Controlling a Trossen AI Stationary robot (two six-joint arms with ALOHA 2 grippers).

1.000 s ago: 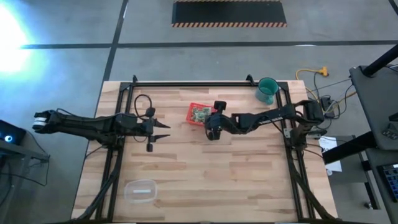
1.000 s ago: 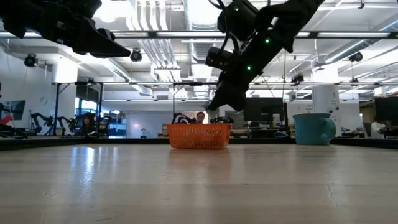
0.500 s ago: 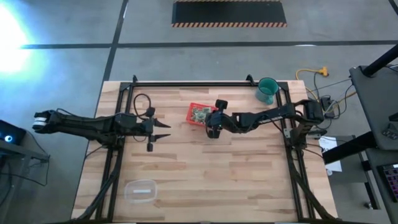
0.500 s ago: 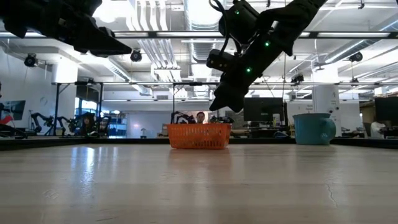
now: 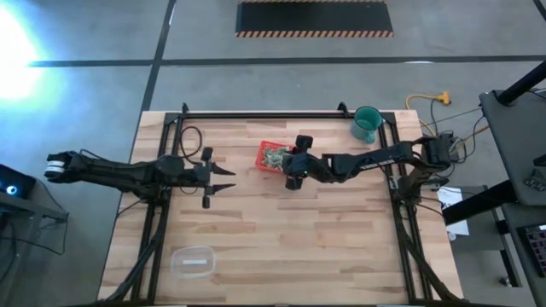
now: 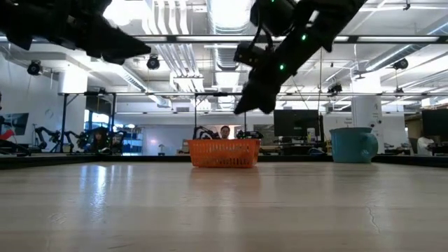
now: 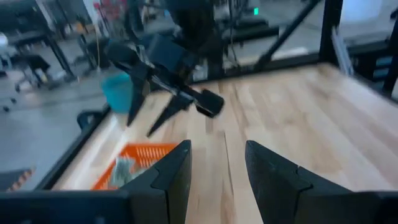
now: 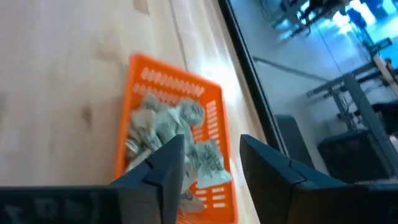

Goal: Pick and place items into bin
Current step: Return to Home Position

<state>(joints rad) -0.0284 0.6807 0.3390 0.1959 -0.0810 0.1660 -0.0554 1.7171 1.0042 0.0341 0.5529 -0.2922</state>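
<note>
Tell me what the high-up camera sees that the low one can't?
Only high: the pale packets inside the red tray, and the clear container. Only low: the room and a person behind the tray. Both: the tray, the teal cup, the right arm raised by the tray with open jaws, and the left arm waiting.

red bin (image 5: 261, 159), packets (image 5: 275, 155) inside, teal cup (image 5: 366, 125)

Plastic bin (image 8: 171, 84) holds crumpled paper items (image 8: 165, 121) on shiny wooden table (image 5: 299, 239)
</note>
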